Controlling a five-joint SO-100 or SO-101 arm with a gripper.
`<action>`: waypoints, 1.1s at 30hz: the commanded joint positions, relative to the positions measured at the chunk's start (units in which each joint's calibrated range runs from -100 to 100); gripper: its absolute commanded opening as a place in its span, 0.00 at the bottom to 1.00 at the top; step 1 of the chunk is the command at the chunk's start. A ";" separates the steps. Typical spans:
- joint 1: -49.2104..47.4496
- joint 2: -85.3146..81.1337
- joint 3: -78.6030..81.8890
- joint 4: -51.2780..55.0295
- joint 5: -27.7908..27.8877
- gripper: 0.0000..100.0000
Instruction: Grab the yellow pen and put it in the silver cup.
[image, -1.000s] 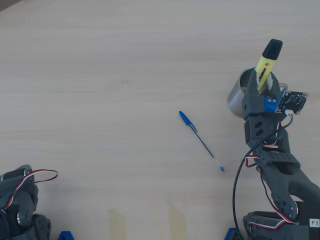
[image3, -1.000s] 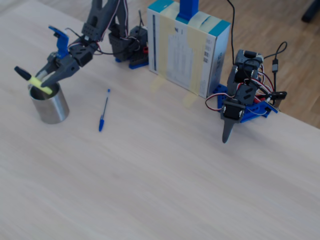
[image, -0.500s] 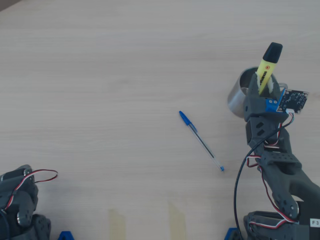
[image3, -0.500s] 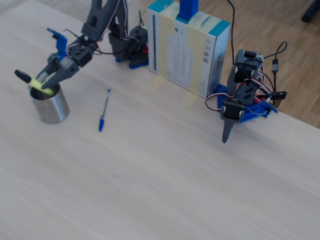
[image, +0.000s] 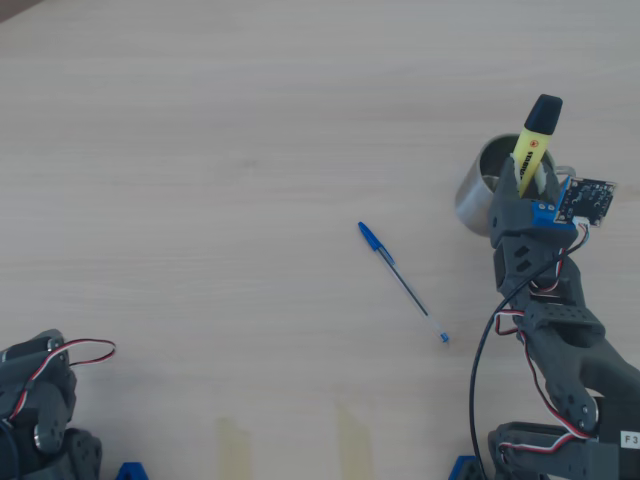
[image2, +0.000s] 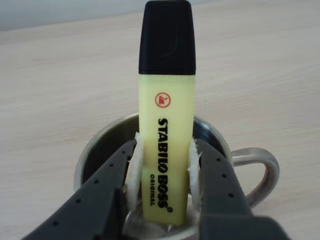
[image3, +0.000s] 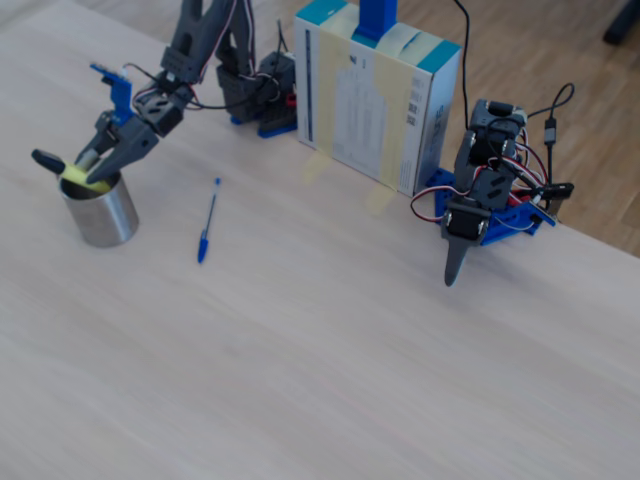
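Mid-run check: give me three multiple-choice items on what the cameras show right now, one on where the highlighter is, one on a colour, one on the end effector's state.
1. Where is the lower end of the yellow pen?
A. Flat on the table beside the cup
B. Inside the silver cup
C. Under the ballpoint

2. What colour is the cap of the thin ballpoint pen lying on the table?
A. Red
B. Green
C. Blue

3. What is the end effector doing?
A. Closed on the yellow pen
B. Open and well clear of everything
C. Gripping the cup's handle

Answers:
1 B: the wrist view shows the marker's lower end below the cup rim, cap pointing up.
2 C: the overhead view shows a blue cap at the ballpoint's upper-left end.
3 A: in the wrist view both pads press against the marker's sides.
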 joint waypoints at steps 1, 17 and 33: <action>0.43 0.06 -1.20 -0.13 -0.09 0.02; 0.08 -0.44 -1.20 -0.05 -0.09 0.02; -0.18 -0.78 -1.92 -0.56 2.15 0.09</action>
